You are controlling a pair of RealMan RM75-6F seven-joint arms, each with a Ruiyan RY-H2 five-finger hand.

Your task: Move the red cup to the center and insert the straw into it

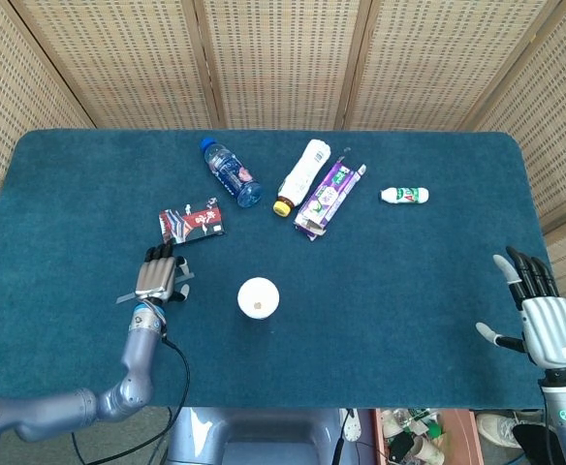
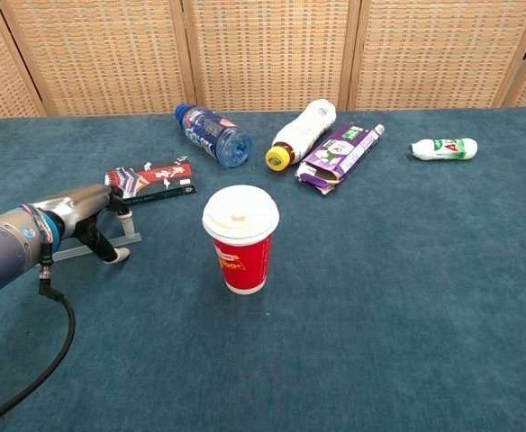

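While your left hand point(image 2: 101, 216) grips the straw point(image 2: 96, 247) low over the cloth, fingers curled down around it, the red cup point(image 2: 241, 238) stands upright with its white lid on, mid-table to that hand's right. Your right hand point(image 1: 545, 320) rests at the table's point(image 1: 419, 291) near right edge, fingers spread and holding nothing, well apart from the cup.

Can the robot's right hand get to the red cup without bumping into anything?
Probably yes. The right robot hand is open at the table's near right edge, and only bare blue cloth lies between it and the red cup, though it's a long stretch.
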